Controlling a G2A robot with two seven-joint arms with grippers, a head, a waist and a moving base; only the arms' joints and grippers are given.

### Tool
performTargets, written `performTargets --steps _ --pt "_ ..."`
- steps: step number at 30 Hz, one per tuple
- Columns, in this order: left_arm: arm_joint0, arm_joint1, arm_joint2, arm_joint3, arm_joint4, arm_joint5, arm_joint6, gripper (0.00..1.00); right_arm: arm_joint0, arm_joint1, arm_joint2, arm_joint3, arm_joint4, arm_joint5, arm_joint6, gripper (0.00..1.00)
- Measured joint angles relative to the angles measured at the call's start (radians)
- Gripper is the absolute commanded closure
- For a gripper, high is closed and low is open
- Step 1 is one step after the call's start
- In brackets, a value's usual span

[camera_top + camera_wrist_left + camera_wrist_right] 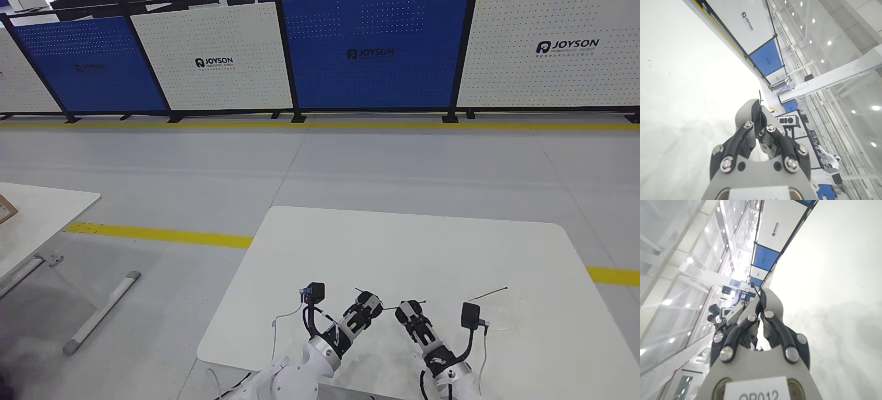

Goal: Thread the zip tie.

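Note:
Well above the near part of the white table (420, 245), my two grippers stand close together, tips toward each other. The left gripper (368, 303) (759, 103) is shut on a thin black zip tie (759, 95), whose narrow end pokes out past the fingertips. The right gripper (408, 310) (760, 293) is shut on a zip tie (753, 285) too, with its square head sticking out beyond the tips. From above, short black ends (420, 301) show beside each gripper. Whether both hold one tie I cannot tell.
Another black zip tie (490, 293) lies on the table to the right of the right arm, beside a clear plastic bag (503, 315). A second white table (40, 215) stands off to the left. Blue and white panels (375, 55) line the far floor.

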Motion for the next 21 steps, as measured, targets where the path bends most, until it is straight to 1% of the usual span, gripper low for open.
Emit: performTargets --steps 15,19,21 --pt "-0.001 0.000 0.000 0.000 -0.002 -0.001 -0.001 1.00 0.000 0.000 0.001 0.000 0.002 0.000 -0.002 1.00" --pt "-0.002 -0.003 -0.002 0.000 -0.030 -0.020 -0.016 1.00 -0.007 -0.001 0.014 -0.003 0.042 -0.013 -0.005 1.00" --pt "0.001 -0.003 -0.008 -0.005 -0.049 -0.042 -0.019 1.00 -0.012 -0.001 0.020 -0.005 0.058 -0.021 -0.005 1.00"
